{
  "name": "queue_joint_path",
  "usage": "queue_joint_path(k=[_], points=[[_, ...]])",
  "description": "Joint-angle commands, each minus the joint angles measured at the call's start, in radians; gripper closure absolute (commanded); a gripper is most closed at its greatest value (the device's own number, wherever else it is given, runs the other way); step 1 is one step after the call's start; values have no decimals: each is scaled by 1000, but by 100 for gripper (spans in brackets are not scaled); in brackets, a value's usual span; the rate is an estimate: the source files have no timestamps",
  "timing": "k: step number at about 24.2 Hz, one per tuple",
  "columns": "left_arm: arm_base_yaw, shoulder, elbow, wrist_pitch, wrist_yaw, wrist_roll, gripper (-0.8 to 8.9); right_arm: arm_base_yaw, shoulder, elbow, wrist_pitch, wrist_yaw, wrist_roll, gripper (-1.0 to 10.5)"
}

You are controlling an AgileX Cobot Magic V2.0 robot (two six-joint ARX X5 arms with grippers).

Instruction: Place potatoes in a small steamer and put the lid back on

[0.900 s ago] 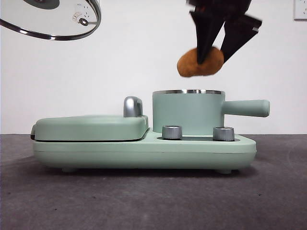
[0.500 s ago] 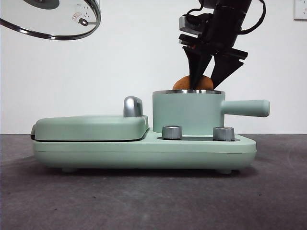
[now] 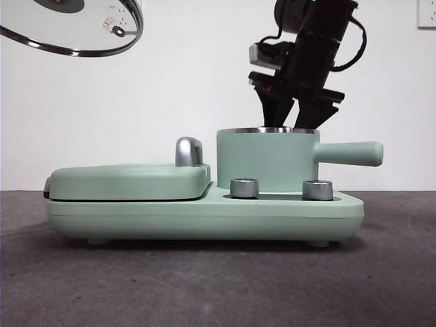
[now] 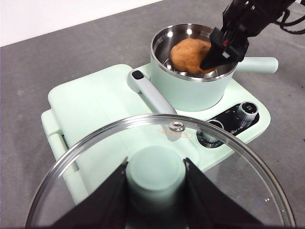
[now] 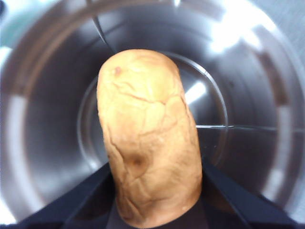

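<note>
My right gripper (image 3: 291,121) is down inside the small steamer (image 3: 267,161), jaws clamped on the potato (image 5: 148,155). The potato sits between the jaws, long axis lying roughly level, crosswise to the way they point down into the pot; I can't tell whether it touches the bottom. It lies within the rim, so opening the jaws should drop it in place. My left gripper (image 4: 155,191) hangs high at the left, well apart, jaws closed on the knob of the lid (image 4: 100,157). Lid goes on only after the right arm clears.
</note>
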Motion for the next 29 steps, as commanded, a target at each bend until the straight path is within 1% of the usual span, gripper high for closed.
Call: queue_joint_path(k=[1,4,6,12,15,17,18,20,21,26,29], points=[[-3,-2,15,34,2,3,798,5,24,26,8,-2,-12,725],[-3,-2,15,34,2,3,798,4,26,26,6,-1,-12,717],[-3,-2,15,34,2,3,798,5,26,26,7,0,-16,650],[-3,-2,15,34,2,3,798,5,23,38,2,-3,-15,615],[-3,-2,15,34,2,3,798,6,-31,80,-35,-3,-15,615],[-3,-2,15,34,2,3,798,10,-105,80,-64,-3,-7,640],[-3,-2,15,34,2,3,798,10,-147,80,-96,-3,-8,681],[-3,-2,15,34,2,3,798,19,-243,49,-127,-12,-7,692],[-4,-2,15,34,2,3,798,27,-304,9,-117,-26,-7,692],[-4,-2,15,34,2,2,798,85,-609,-257,-10,-26,-5,692],[-8,0,15,35,3,0,798,98,-771,-408,52,-24,27,692]])
